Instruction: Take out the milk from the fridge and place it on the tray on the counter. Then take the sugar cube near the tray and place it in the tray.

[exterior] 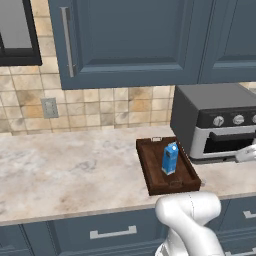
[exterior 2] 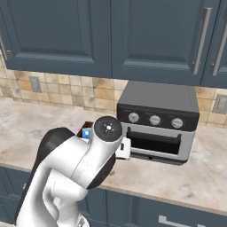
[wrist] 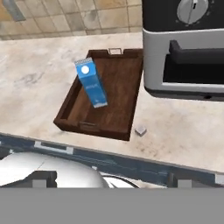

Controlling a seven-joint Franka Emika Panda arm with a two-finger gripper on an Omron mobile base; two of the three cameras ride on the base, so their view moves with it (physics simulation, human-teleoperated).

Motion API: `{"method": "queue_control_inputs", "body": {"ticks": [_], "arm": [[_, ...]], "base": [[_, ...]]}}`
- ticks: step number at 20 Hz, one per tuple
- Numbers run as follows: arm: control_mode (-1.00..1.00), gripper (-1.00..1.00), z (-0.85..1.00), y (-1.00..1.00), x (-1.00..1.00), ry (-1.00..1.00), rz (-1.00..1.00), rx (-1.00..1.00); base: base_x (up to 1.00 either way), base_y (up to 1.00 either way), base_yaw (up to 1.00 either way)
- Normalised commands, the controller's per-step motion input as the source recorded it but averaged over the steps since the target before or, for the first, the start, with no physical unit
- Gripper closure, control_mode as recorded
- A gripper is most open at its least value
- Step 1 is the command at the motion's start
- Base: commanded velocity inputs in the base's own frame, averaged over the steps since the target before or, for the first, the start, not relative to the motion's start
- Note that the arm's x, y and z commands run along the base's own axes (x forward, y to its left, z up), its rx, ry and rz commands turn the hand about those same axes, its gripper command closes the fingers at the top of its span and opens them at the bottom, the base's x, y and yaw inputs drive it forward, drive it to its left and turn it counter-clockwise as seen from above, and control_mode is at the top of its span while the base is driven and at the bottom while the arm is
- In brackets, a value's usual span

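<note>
Grabbing the cube just beside the tray looks fiddly; it could skid off. Jaws released; a low swing might topple the milk.

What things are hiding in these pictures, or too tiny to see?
- Sugar cube: a tiny speck beside the tray in the hand view; its faces are too small to read.
- Milk: in the right base view the white arm covers all but its top.
- Tray in the right base view: nearly all hidden behind the arm.
- Toaster oven: its right side is cut off by the left base view's edge.
</note>
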Motion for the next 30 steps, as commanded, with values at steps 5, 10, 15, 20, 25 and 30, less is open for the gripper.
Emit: {"method": "queue_control_inputs", "body": {"ticks": [5,10,15,20,25,30], "arm": [[-1.00,-1.00,-0.18,-0.08,0.03,-0.02,0.45,0.00],[-1.00,-1.00,-0.22,-0.04,0.16,-0.08,0.43,0.00],[-1.00,-1.00,-0.34,-0.01,0.31,-0.21,0.31,0.00],[-1.00,-1.00,-0.36,-0.03,0.19,-0.20,0.23,0.00],[-1.00,-1.00,-0.36,0.00,0.15,-0.17,0.17,0.00],[-1.00,-1.00,-0.26,0.00,0.44,-0.01,0.04,0.00]], "base": [[0.00,0.00,0.00],[0.00,0.00,0.00],[0.00,0.00,0.00],[0.00,0.00,0.00],[0.00,0.00,0.00],[0.00,0.00,0.00]]}}
